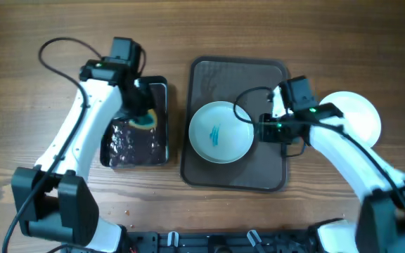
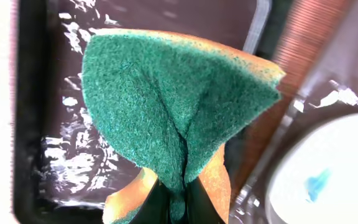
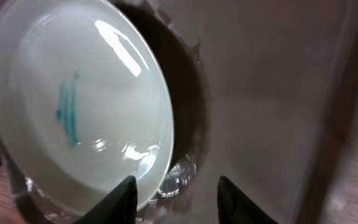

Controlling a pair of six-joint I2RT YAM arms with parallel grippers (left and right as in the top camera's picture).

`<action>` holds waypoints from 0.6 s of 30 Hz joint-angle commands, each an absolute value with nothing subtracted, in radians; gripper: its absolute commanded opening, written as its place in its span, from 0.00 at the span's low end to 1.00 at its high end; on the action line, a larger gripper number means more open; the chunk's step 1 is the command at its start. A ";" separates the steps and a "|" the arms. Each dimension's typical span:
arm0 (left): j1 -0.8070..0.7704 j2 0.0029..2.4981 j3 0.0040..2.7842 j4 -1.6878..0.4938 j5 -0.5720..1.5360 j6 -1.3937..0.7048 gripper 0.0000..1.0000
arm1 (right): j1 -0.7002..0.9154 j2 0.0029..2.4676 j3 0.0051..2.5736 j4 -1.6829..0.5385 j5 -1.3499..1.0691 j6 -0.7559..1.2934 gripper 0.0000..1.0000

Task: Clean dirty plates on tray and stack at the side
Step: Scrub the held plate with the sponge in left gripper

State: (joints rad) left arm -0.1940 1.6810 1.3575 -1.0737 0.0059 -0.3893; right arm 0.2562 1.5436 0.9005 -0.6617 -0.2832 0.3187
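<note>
A white plate [image 1: 220, 131] with teal smears lies on the dark brown tray [image 1: 259, 77]; it also shows in the right wrist view [image 3: 79, 106] and at the left wrist view's edge [image 2: 328, 174]. A clean white plate [image 1: 361, 112] lies on the table right of the tray. My left gripper [image 1: 140, 112] is shut on a teal and orange sponge [image 2: 173, 99], folded, above the small black tray [image 1: 136, 147]. My right gripper [image 1: 266, 128] is open and empty beside the dirty plate's right rim, over the brown tray [image 3: 272, 93].
The black tray [image 2: 33, 124] holds wet, shiny liquid. Wooden table [image 1: 34, 42] surrounds both trays. The arm bases stand at the near edge.
</note>
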 commanded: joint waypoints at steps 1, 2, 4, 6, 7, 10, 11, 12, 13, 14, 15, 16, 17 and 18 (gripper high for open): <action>-0.278 1.660 1.400 -1.036 0.080 -0.366 0.04 | 0.254 1.657 0.908 -0.602 -0.398 0.262 0.40; -0.297 1.663 1.400 -1.012 0.111 -0.366 0.04 | 0.255 1.677 0.908 -0.585 -0.398 0.262 0.40; -0.334 1.673 1.399 -0.963 0.181 -0.367 0.04 | 0.255 1.721 0.908 -0.543 -0.398 0.266 0.33; -0.372 1.688 1.394 -0.913 0.234 -0.371 0.04 | 0.255 1.756 0.908 -0.518 -0.398 0.279 0.25; -0.390 1.699 1.390 -0.893 0.245 -0.376 0.04 | 0.255 1.768 0.908 -0.512 -0.397 0.294 0.20; -0.444 1.750 1.384 -0.858 0.263 -0.412 0.04 | 0.255 1.792 0.908 -0.505 -0.381 0.324 0.06; -0.459 1.773 1.384 -0.848 0.285 -0.411 0.04 | 0.255 1.795 0.908 -0.505 -0.365 0.335 0.05; -0.470 1.790 1.384 -0.840 0.303 -0.411 0.04 | 0.255 1.795 0.908 -0.508 -0.344 0.349 0.04; -0.484 1.814 1.384 -0.830 0.327 -0.411 0.04 | 0.255 1.795 0.908 -0.511 -0.321 0.360 0.04; -0.498 1.837 1.384 -0.820 0.345 -0.412 0.04 | 0.255 1.795 0.908 -0.513 -0.305 0.370 0.04; -0.508 1.856 1.384 -0.813 0.353 -0.412 0.04 | 0.255 1.795 0.908 -0.513 -0.303 0.368 0.04; -0.524 1.886 1.384 -0.805 0.360 -0.425 0.04 | 0.255 1.795 0.908 -0.512 -0.303 0.368 0.04; -0.533 1.902 1.384 -0.802 0.363 -0.432 0.04 | 0.255 1.795 0.908 -0.512 -0.303 0.368 0.04; -0.547 1.929 1.384 -0.795 0.373 -0.434 0.04 | 0.255 1.795 0.908 -0.513 -0.303 0.369 0.04</action>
